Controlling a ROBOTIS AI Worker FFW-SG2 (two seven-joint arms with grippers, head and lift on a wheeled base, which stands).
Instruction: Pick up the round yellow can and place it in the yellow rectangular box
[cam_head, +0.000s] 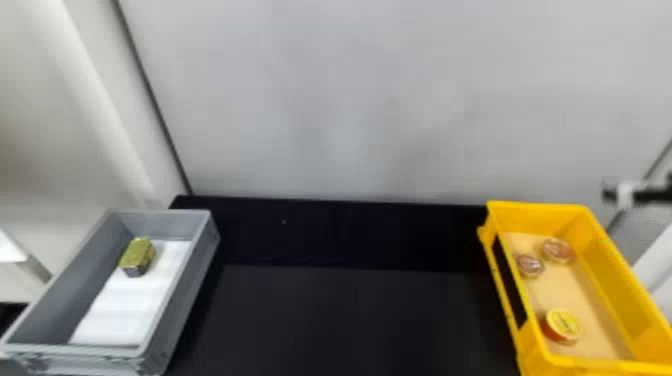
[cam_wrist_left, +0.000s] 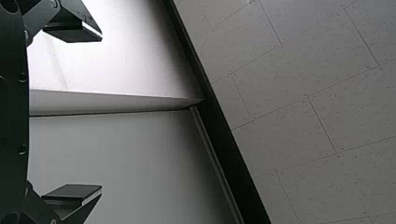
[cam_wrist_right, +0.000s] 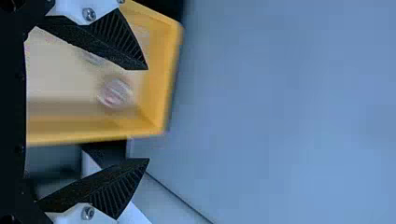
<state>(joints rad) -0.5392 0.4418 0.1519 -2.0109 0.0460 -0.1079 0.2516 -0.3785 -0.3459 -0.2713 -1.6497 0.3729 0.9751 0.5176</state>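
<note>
Already, the round yellow can with reddish sides (cam_head: 564, 326) sits inside the yellow rectangular box (cam_head: 620, 270), towards its near end, while two small, round, clear containers with pinkish contents lie near the far end. At the head view's right edge, the right gripper (cam_head: 611, 194) has its black fingers spread and empty, and the left gripper (cam_wrist_left: 102, 113) also stands wide with nothing between its fingers. Across the black table (cam_head: 350, 320), a grey rectangular box (cam_head: 172, 300) holds a greenish-gold block (cam_head: 136, 256).
</note>
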